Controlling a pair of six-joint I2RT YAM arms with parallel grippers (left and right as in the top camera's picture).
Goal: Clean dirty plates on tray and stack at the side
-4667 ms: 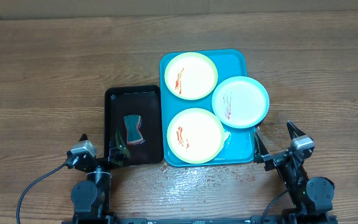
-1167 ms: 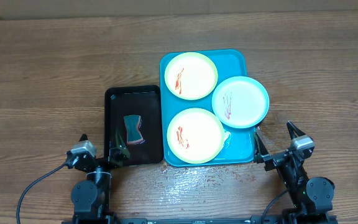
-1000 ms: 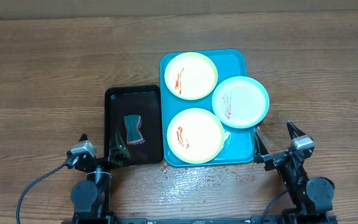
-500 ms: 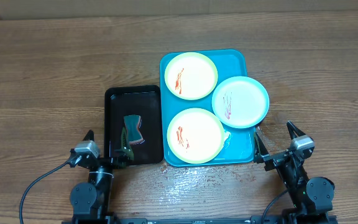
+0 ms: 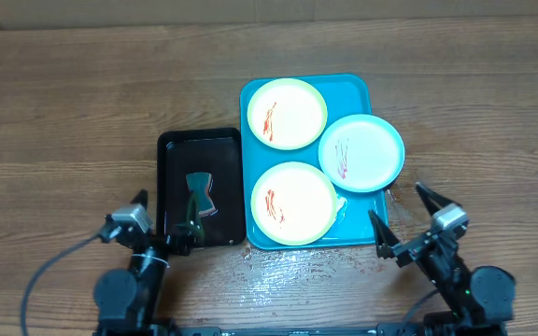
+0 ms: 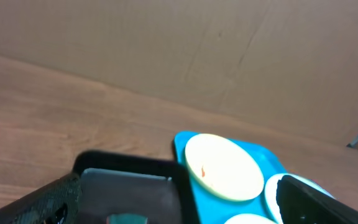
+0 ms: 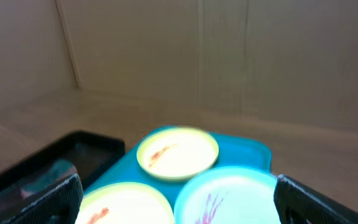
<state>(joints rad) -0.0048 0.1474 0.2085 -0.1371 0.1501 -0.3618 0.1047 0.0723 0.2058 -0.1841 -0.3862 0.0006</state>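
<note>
Work is all ahead of me, I judge. On the wooden surface point(image 5: 63, 112) sit the blue tray point(image 5: 353, 91) and, just left of it, the black tray point(image 5: 171, 149). All three plates rest on the blue one, each streaked red or purple: far yellow-green plate point(image 5: 287, 114), near yellow-green plate point(image 5: 293, 203), and blue plate point(image 5: 361, 153) overhanging the right rim. Nothing is stacked aside. The sponge point(image 5: 199, 194) lies in the black tray. Left claw point(image 5: 164, 219) and right claw point(image 5: 397, 203) hang spread wide, empty.

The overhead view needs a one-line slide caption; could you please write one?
Three sauce-smeared plates on turquoise tray, sponge in black tray alongside; left claw and right claw open, empty.
</note>
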